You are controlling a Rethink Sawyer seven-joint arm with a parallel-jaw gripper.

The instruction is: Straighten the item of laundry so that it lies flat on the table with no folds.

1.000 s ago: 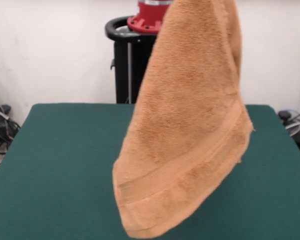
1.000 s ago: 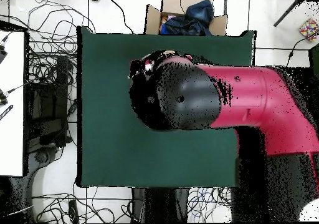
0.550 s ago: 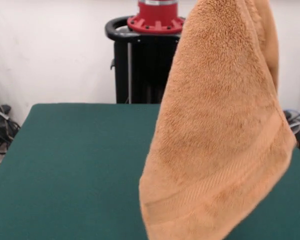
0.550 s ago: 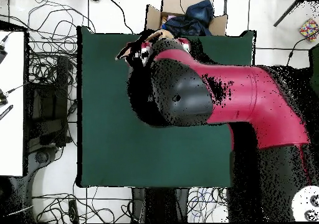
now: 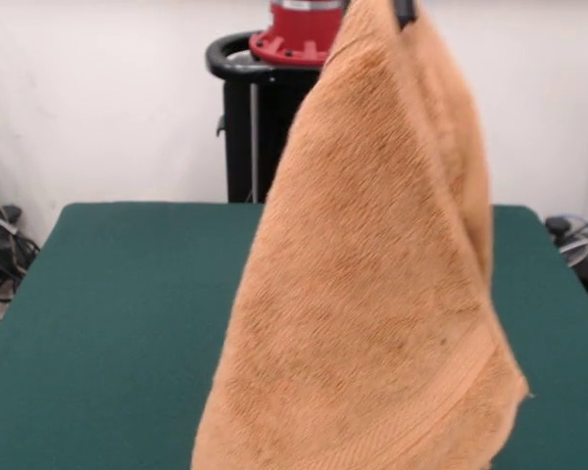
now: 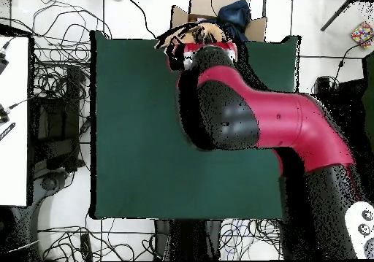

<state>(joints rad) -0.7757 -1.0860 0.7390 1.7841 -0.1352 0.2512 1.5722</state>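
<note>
Towel [image 5: 372, 294] is the biggest thing in the front view by far: it hangs in the air in front of the camera, narrow at the top and spreading out wide toward the bottom, so its long axis runs pretty much straight up and down. The top bunches to a point at the upper edge of the picture and the wide end drops out of frame at the bottom, so I can't tell whether it touches anything down there. One woven border band runs across near the lower right corner. It's folded over itself along the right side, nowhere near flat.

Behind and below it is the green table [image 5: 108, 323], showing on both sides of the cloth.

From overhead the red and black arm [image 6: 248, 117] reaches across the table to its far edge, and only a scrap of orange cloth peeks out at the arm's end there.

Smallest bit: the gripper [image 5: 404, 12], just a dark tip at the towel's top, clamped on the bunched peak.
</note>
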